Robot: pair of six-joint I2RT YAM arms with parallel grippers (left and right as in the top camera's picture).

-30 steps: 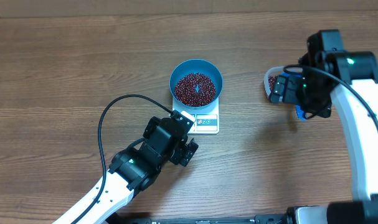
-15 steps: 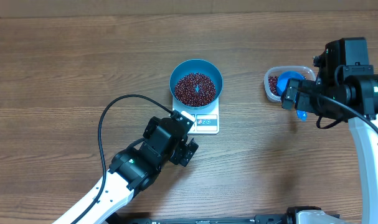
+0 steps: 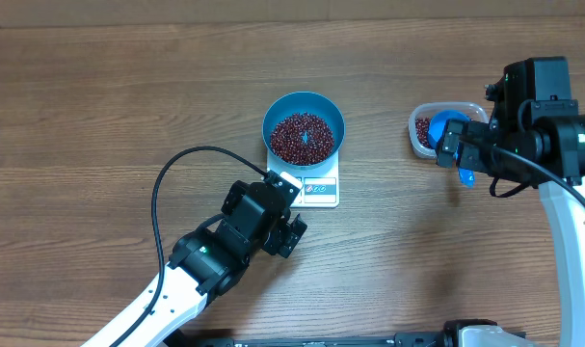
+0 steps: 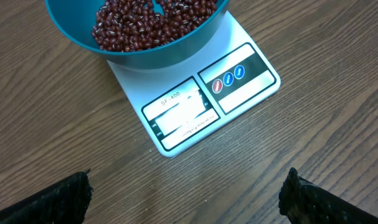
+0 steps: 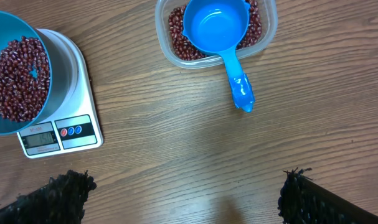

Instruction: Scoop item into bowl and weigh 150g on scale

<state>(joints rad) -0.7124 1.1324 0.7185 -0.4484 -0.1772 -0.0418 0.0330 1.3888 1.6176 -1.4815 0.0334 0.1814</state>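
Red-brown beans [image 3: 303, 136] in blue bowl [image 3: 335, 111] atop white scale [image 3: 319, 189]; left gripper [image 4: 185, 180], right gripper [image 5: 187, 180] wide, empty

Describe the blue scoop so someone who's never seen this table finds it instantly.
On the wooden table, go to the right arm's side, where a clear rounded-rectangular plastic tub holds red-brown beans. The small bright-blue plastic scoop sits in it, handle overhanging the rim. Unlike the deep round blue bowl on the white scale, it is empty and has a handle.

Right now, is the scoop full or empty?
Empty: the scoop shows a bare blue cup, resting on beans in the tub.
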